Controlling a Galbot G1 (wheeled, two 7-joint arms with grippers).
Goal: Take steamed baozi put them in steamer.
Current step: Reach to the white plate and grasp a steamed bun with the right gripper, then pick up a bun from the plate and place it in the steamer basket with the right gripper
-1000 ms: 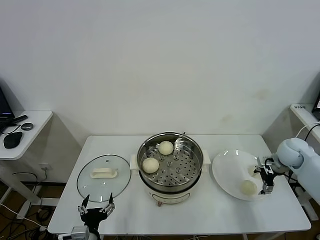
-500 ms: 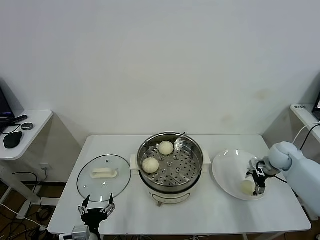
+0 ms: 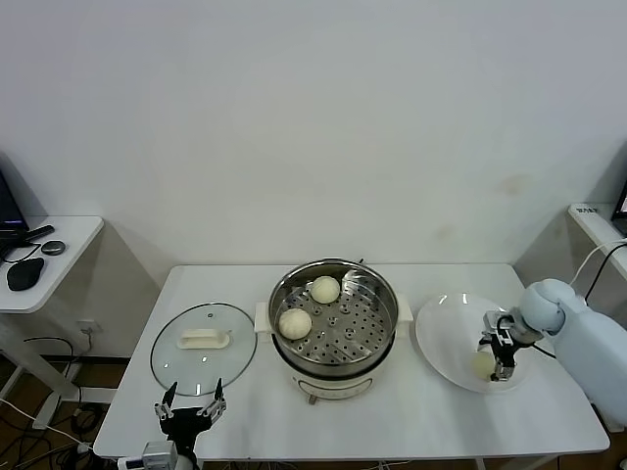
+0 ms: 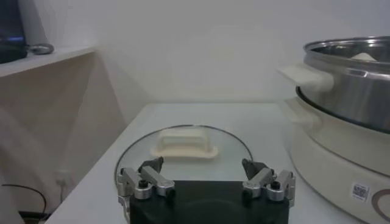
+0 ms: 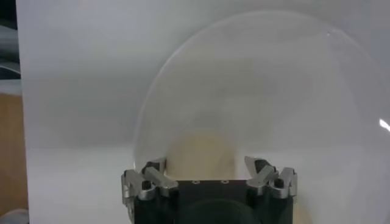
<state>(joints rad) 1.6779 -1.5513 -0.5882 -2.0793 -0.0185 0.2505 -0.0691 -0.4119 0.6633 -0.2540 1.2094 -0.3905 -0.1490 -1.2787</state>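
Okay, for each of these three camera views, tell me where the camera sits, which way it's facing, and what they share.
Head view: high on the robot, facing forward and down at the table; both hands show.
Left wrist view: behind the open left hand, facing the glass lid and steamer.
Right wrist view: behind the right hand, facing a baozi on the plate.
Shared: head and left wrist views both show lid and steamer.

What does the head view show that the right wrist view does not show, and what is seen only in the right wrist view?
Only the head view shows the steamer with two baozi inside, the glass lid on the table, and the left gripper parked open at the table's near edge. Only the right wrist view shows a close look between the right gripper's fingers, with a baozi sitting between them. Both show the white plate, that baozi, and the right gripper down over it.
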